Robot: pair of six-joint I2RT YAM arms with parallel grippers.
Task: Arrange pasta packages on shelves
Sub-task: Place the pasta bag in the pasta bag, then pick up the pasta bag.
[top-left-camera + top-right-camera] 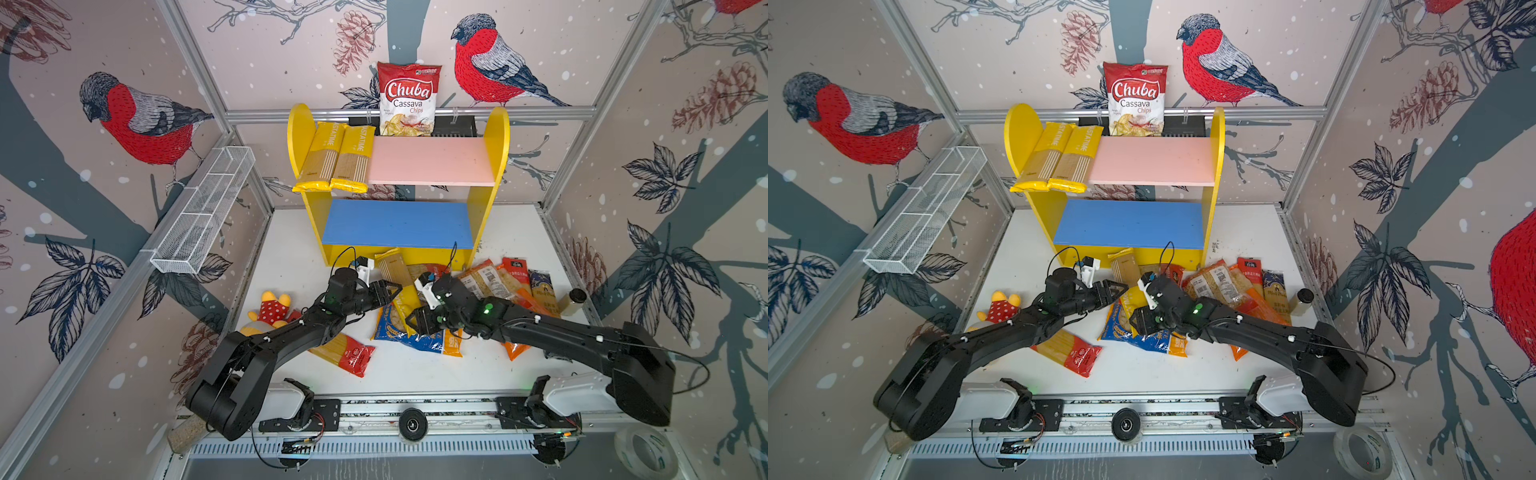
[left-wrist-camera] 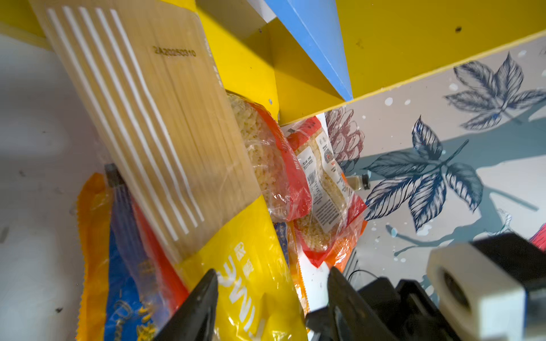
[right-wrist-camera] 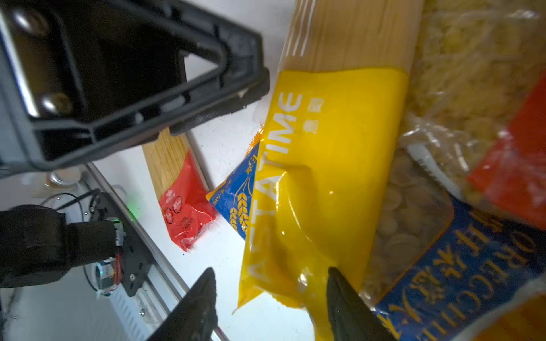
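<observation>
Pasta packages [image 1: 419,316] litter the white table [image 1: 291,257]; both end effectors [image 2: 271,295] [image 3: 270,292] spread, bird-patterned walls [image 1: 124,120] around.

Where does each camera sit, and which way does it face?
Top views: overhead from the front, facing the shelves; both arms show.
Left wrist: on the left arm, facing the yellow pack; left gripper shows.
Right wrist: on the right arm, facing the same pack; right gripper and left gripper show.
Shared: that pack.
</observation>
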